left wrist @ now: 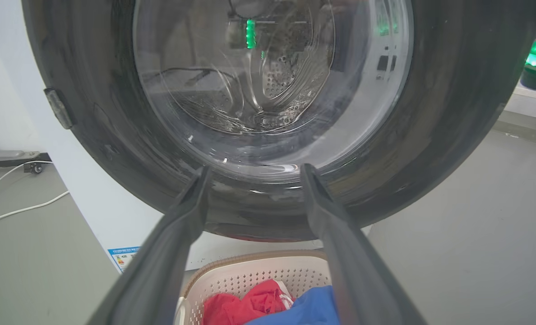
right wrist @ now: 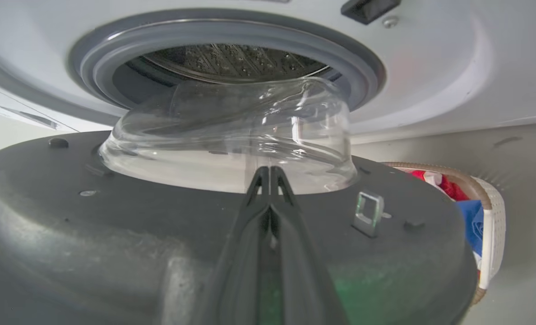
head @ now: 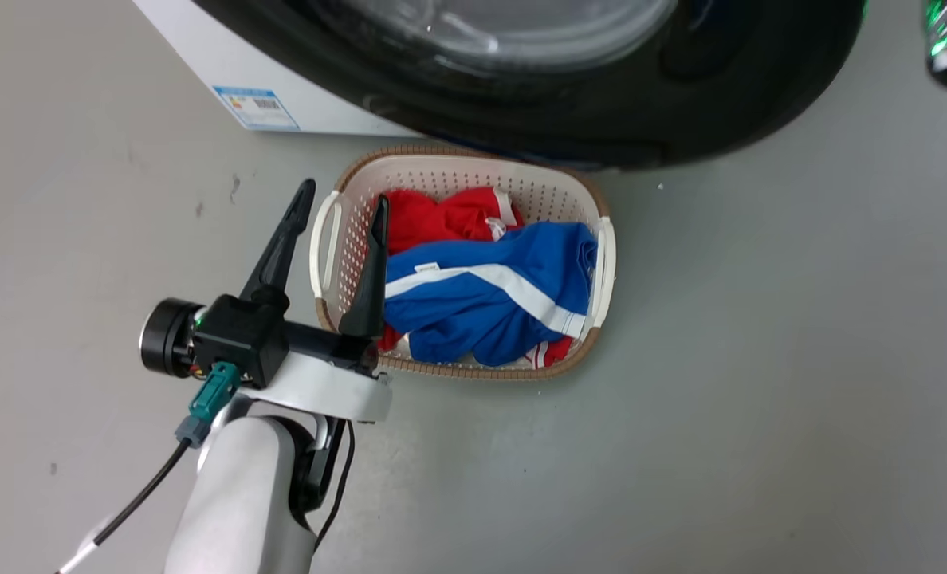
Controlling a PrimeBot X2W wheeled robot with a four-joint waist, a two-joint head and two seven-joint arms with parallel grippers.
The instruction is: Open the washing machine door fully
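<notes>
Washing machine door (head: 601, 119), just one, stood partly swung out from the machine (head: 218, 72) above one laundry basket (head: 553, 195) of two garments (head: 481, 303), glass bowl (right wrist: 232, 131) facing the drum opening (right wrist: 232, 63). Fingers of our left gripper (head: 344, 197) gaped wide, empty; those of our right gripper (right wrist: 269, 170) pressed together.

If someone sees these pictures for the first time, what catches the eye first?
The big round washing machine door, black-rimmed with a glass bowl, stands open at the head view's top. Below it, a pale basket on the floor holds red and blue clothes. The left tool shows open at the basket's left edge.
</notes>
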